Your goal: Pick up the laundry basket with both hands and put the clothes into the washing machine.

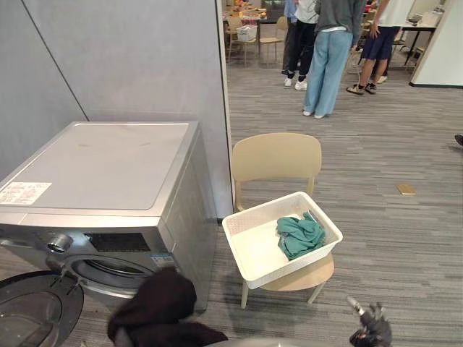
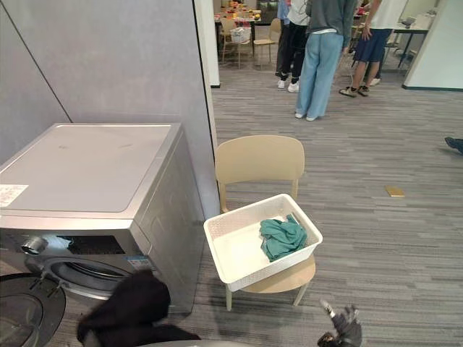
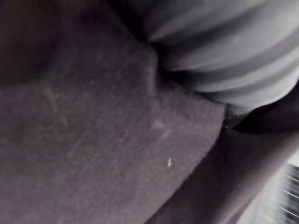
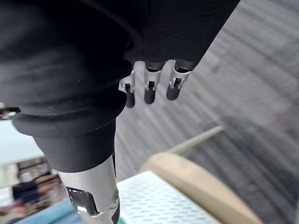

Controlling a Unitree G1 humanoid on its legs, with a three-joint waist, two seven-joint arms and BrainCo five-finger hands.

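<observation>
Left hand: closed, holding a black cloth. The cloth lies over it and hides the fingers; past the ribbed cover, its wrist view shows the same dark cloth pressed close.
Right hand: loose and empty. Its fingers hang relaxed and the thumb sticks out apart from them, with nothing between.
Basket: white, on the chair, tilted with its near edge overhanging the seat. It is ahead and left of your right hand, ahead and right of the covered left hand, and touched by neither.
Clothes: a teal cloth is bunched in the basket's right half. The black cloth is out of the basket, at your left hand.
Washer: directly ahead of the left hand. Its drum mouth is just past the black cloth, and the round door is swung open to that hand's left.
In the way: the chair's front legs and seat edge stand between your right hand and the basket. The washer's corner stands close beside the basket's left rim.
Around: a grey wall panel rises behind the washer. A small yellow item lies on the floor well ahead of the right hand. Several people stand far beyond the chair.
</observation>
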